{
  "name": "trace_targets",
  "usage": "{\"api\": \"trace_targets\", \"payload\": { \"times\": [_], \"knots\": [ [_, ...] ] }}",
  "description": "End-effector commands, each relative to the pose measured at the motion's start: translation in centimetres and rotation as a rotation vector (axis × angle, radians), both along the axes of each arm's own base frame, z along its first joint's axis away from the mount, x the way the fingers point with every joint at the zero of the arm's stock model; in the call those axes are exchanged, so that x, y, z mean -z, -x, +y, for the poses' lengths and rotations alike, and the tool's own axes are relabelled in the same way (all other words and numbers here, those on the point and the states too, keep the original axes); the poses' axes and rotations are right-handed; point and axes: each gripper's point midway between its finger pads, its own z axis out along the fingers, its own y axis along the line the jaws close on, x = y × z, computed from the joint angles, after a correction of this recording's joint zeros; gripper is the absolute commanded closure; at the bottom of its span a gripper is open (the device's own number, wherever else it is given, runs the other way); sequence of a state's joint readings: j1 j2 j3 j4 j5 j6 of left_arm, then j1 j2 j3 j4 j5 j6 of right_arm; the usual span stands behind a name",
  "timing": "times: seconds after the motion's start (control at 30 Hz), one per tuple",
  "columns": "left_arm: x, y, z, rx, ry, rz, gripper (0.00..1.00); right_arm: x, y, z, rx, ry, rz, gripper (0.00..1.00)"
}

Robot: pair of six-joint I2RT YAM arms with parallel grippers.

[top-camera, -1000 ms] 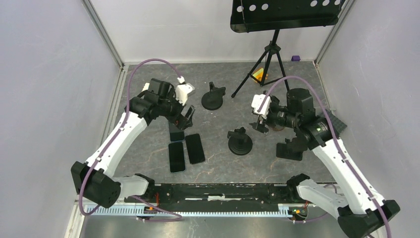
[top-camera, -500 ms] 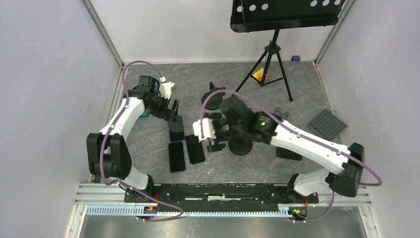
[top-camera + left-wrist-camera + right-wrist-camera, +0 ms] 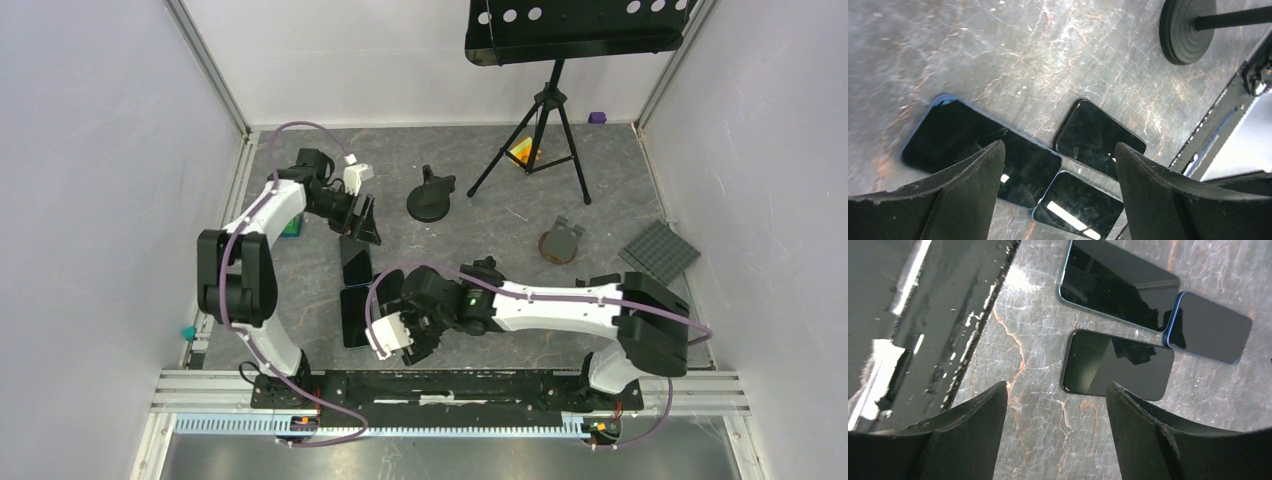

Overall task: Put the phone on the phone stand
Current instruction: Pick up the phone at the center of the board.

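White panels (image 3: 100,200) wall in a dark marbled surface (image 3: 590,200), where three phones (image 3: 355,315) lie flat and close together left of centre, none lifted yet. One stand (image 3: 430,200) sits upright beyond them, well apart. The left gripper (image 3: 1058,150) hovers over the blue-edged phone (image 3: 973,150), released and empty. The right gripper (image 3: 1057,390) is also spread and empty, hanging low over the near phone (image 3: 1118,365) just beside the rail (image 3: 913,340).

The step in hand looks like the approach to a pick, though it cannot be told which arm will take a phone. Next, one gripper would need to descend and straddle a single phone across its narrow width. The neighbouring phones touch or nearly touch it, so the fingers must not nudge them. The gripper would then close on the phone's edges and carry it to the stand.
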State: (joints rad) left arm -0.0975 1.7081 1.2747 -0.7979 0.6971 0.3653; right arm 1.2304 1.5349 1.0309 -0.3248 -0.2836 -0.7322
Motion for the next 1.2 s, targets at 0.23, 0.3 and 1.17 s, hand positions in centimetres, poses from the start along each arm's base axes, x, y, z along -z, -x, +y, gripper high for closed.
{"api": "trace_targets", "payload": {
  "times": [0.23, 0.3, 1.17],
  "knots": [
    [3.0, 2.4, -5.3, 0.196, 0.071, 0.118, 0.21, 4.6, -3.5, 2.3, 0.107, 0.045, -0.171, 0.32],
    [3.8, 2.5, -5.0, 0.195, 0.047, 0.133, 0.21, 5.4, -3.7, 2.3, 0.114, 0.061, -0.181, 0.34],
    [9.6, 7.6, -3.3, 0.258, -0.071, 0.398, 0.22, 8.6, -7.3, 0.7, 0.334, 0.109, -0.301, 0.42]
  ]
}}
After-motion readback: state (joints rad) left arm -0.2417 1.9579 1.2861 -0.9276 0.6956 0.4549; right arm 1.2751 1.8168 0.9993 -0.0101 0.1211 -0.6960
